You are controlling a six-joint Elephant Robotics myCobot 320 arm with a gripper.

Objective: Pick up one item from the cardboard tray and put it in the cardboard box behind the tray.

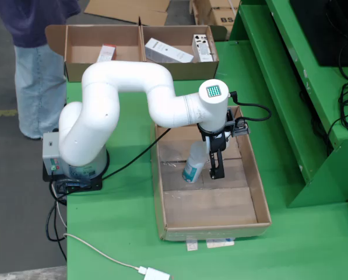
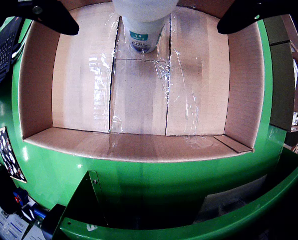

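Observation:
A long cardboard tray lies on the green table in the view from above. In it a white bottle with a teal label stands slightly tilted near the middle. My gripper hangs down into the tray at the bottle, one black finger just right of it. In the view that rides on the gripper, the bottle sits at the top centre between two black fingers spread far apart; neither touches it. The gripper is open. Behind the tray stands a two-part cardboard box.
The box holds white cartons on the right and a small one on the left. A person stands at the back left. The arm's base and cables are left of the tray. Green shelving rises on the right.

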